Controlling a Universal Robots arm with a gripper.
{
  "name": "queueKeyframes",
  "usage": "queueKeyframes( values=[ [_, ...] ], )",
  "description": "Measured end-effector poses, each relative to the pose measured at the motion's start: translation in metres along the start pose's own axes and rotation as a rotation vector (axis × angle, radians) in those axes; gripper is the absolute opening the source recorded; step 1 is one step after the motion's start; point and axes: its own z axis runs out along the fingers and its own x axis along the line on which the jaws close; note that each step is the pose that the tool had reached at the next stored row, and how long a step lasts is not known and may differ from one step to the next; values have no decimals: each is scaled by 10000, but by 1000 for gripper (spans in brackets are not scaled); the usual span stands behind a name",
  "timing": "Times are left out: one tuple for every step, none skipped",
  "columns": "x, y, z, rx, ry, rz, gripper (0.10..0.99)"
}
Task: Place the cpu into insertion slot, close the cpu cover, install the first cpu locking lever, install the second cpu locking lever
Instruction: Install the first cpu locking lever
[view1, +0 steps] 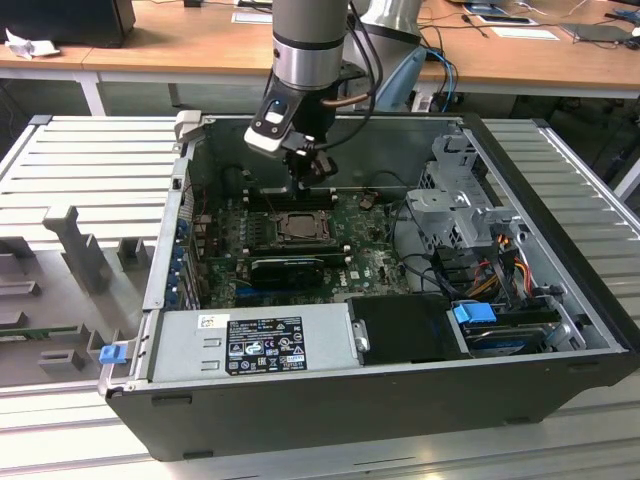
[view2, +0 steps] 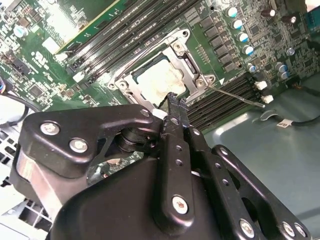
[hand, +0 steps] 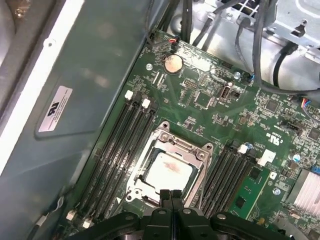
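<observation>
Where the cpu (hand: 167, 172) lies framed by the lowered cpu cover (hand: 184, 145), tool (hand: 171, 193) pressed together, empty, at the cover's edge.

Black all over, that matte black metal claw (hand: 171, 194), with bright silver screw heads dotting its links in the second wrist view. Right at its tips the small flat square chip (hand: 167, 172) reads pale silver-grey, a faint rusty smudge across its middle. Framing it, the thin square metal cover (hand: 182, 143) is dull grey with pale glints. Under the claw spreads the deep green circuit board (hand: 200, 125), speckled with tiny silver and black parts. To either side of the claw run long black memory slots (hand: 120, 150) tipped with white latches. Farther out from the claw there's a coppery round coin cell (hand: 173, 64), and a white label with black print (hand: 55, 108) on the grey-teal case wall (hand: 100, 60).
</observation>
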Motion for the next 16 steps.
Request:
queueKeyframes(
  values=[
    [0, 0, 0, 1, 1, -74, 106],
    [0, 0, 0, 4, 2, -219, 106],
    [0, 0, 0, 6, 3, -315, 106],
    [0, 0, 0, 8, 4, -417, 106],
    [0, 0, 0, 11, 6, -587, 106],
    [0, 0, 0, 14, 8, -776, 106],
    [0, 0, 0, 18, 9, -943, 106],
    [0, 0, 0, 20, 10, -1068, 106],
    [0, 0, 0, 23, 12, -1222, 106],
    [0, 0, 0, 27, 14, -1441, 106],
    [0, 0, 0, 31, 16, -1670, 106],
    [0, 0, 0, 34, 17, -1816, 106],
    [0, 0, 0, 37, 19, -1972, 106],
    [0, 0, 1, 42, 22, -2298, 106],
    [0, 0, 1, 49, 25, -2641, 106],
    [0, 0, 1, 52, 27, -2837, 106]
  ],
)
